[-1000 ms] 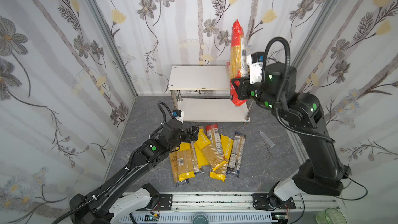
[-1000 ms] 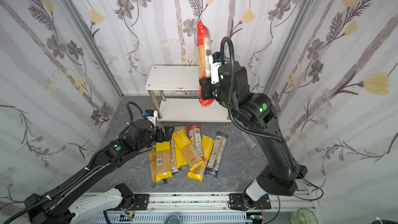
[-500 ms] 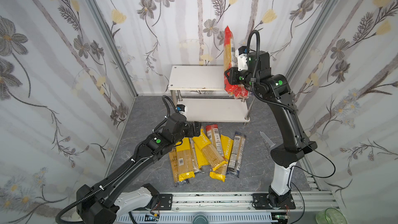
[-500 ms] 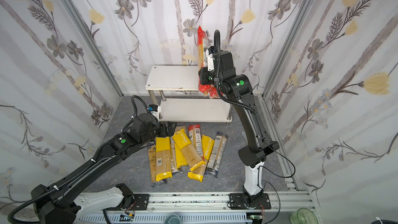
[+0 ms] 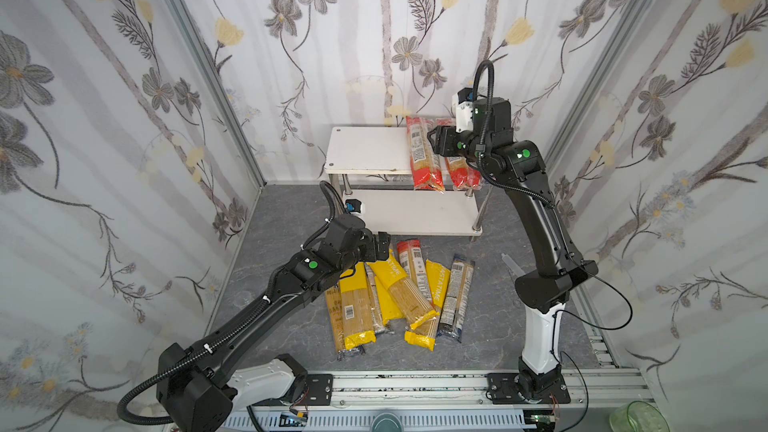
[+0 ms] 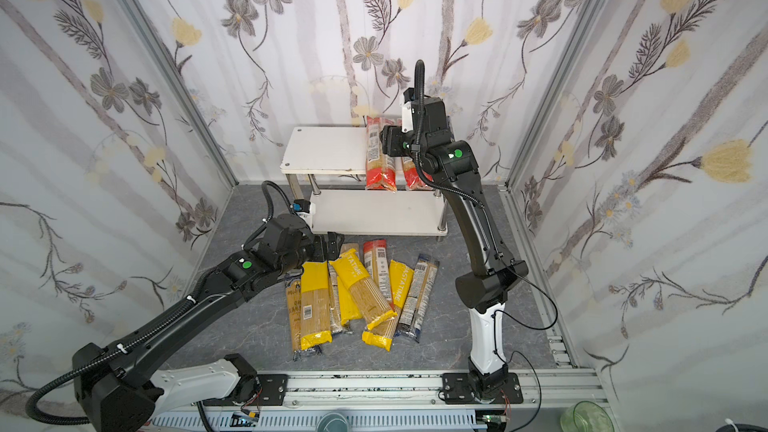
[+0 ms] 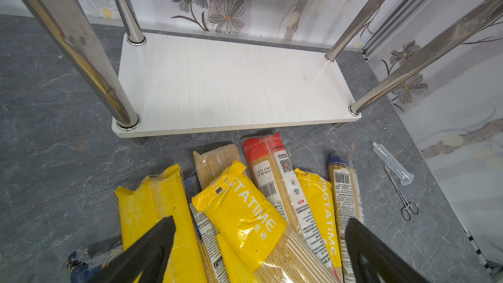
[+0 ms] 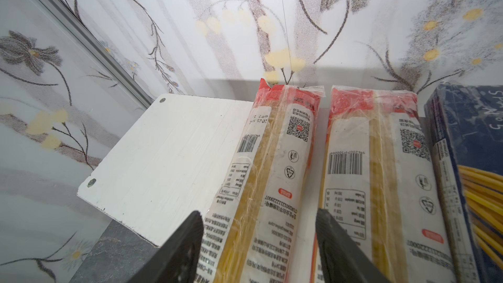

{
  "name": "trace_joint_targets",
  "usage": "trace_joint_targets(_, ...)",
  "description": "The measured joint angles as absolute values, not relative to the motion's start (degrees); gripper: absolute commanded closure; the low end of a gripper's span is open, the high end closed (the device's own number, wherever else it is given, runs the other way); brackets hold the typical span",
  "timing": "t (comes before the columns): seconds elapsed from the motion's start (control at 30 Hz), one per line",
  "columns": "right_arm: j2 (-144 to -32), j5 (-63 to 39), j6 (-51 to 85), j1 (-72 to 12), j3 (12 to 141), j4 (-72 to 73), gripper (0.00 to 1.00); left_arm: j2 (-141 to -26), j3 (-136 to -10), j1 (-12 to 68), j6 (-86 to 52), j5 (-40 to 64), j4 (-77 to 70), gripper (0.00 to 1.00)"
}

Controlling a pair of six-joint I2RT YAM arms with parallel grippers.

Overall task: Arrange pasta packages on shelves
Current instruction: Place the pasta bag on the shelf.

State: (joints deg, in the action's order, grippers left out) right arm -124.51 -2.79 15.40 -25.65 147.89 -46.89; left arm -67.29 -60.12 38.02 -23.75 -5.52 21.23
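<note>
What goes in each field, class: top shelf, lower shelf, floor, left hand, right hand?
top shelf: two red-ended pasta packs and a dark-blue pack, side by side
lower shelf: no packs
floor: pile of yellow-, red- and blue-ended packs
left hand: open, above the pile
right hand: open, astride one red-ended pack

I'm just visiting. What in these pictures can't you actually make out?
- Dark-blue pack on the top shelf: the right arm hides it in both top views; the right wrist view's edge cuts it off.
- Whether the right hand grips the red-ended pack: its fingers flank it, but any gap is too narrow to judge.
- Floor pile count: packs overlap, and the left arm covers some.
</note>
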Motion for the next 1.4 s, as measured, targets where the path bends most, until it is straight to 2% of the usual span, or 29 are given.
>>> trace_joint_targets(0.27,-117.7,-0.5,13.1,-28.3,147.6,-47.5,0.23,-66.7,-58.8,38.0,-24.7,-4.5,21.1,0.0)
trace_joint_targets(0.37,-113.2,1.5,11.9,-30.8,143.4,-48.4,0.22,-65.8,-56.5,38.2,-26.0,-4.3,21.0,0.0)
trace_joint_targets(0.53,-101.7,5.2,11.2,-36.2,124.6,-48.2,0.18,-62.5,-50.8,39.4,-28.4,-4.3,19.9,0.01)
trace_joint_targets(0.63,-91.5,6.8,11.6,-39.9,108.4,-45.1,0.14,-59.4,-46.9,40.2,-30.2,-4.7,19.8,0.01)
trace_joint_targets(0.77,-79.2,8.1,15.2,-45.2,87.9,-39.9,0.14,-54.5,-42.2,40.6,-32.2,-5.4,19.5,0.01)
trace_joint_targets(0.9,-73.2,8.9,19.9,-52.6,71.4,-35.4,0.13,-49.3,-38.4,40.7,-34.0,-5.6,19.5,0.01)
trace_joint_targets(1.13,-72.9,7.4,27.1,-59.5,54.2,-26.9,0.11,-45.5,-35.8,40.7,-36.1,-5.3,19.5,0.0)
trace_joint_targets(1.2,-74.7,6.8,28.1,-59.6,52.2,-24.3,0.0,-45.3,-35.6,40.7,-36.3,-5.3,19.5,0.0)
trace_joint_targets(1.4,-86.2,3.3,28.6,-59.7,53.3,-19.4,0.0,-46.3,-36.2,40.5,-36.3,-5.4,19.7,0.0)
